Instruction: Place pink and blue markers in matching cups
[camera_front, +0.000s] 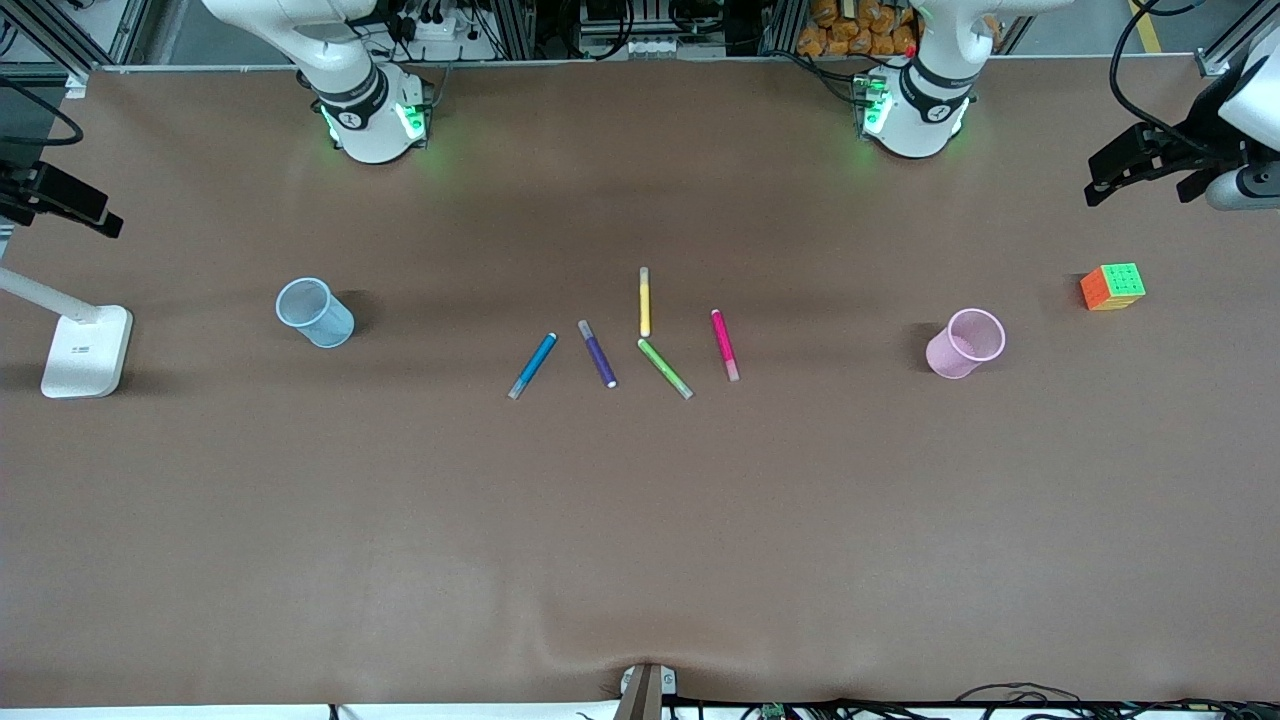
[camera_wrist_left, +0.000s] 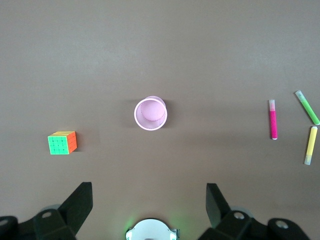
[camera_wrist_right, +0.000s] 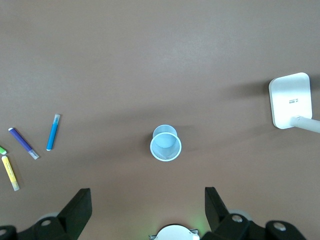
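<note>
Since every marker lies loose on the counter (camera_front: 640, 560) and both cups stand empty, I judge the task has not started: the step in hand is the first pick. Nearest the front camera lie the blue marker (camera_front: 532, 365) and the pink marker (camera_front: 725, 344), in a loose row with purple (camera_front: 597, 353), green (camera_front: 665, 368) and yellow (camera_front: 645, 301) markers between them, the blue toward the right arm's end and the pink toward the left arm's. A little farther back stand the blue cup (camera_front: 315, 312) and the pink cup (camera_front: 965, 343), each upright, well apart from the markers toward its own end of the counter. My right end effector (camera_wrist_right: 145, 205) hangs high with its fingers spread wide and empty, directly over the blue cup (camera_wrist_right: 165, 143); my left end effector (camera_wrist_left: 147, 202) hangs likewise, wide and empty, over the pink cup (camera_wrist_left: 150, 113), with a cube (camera_front: 1112, 286) beside that cup. Next I should swing each arm toward the middle, turn the wrist so the fingers straddle a slim barrel, and come down without nudging the neighbours.
</note>
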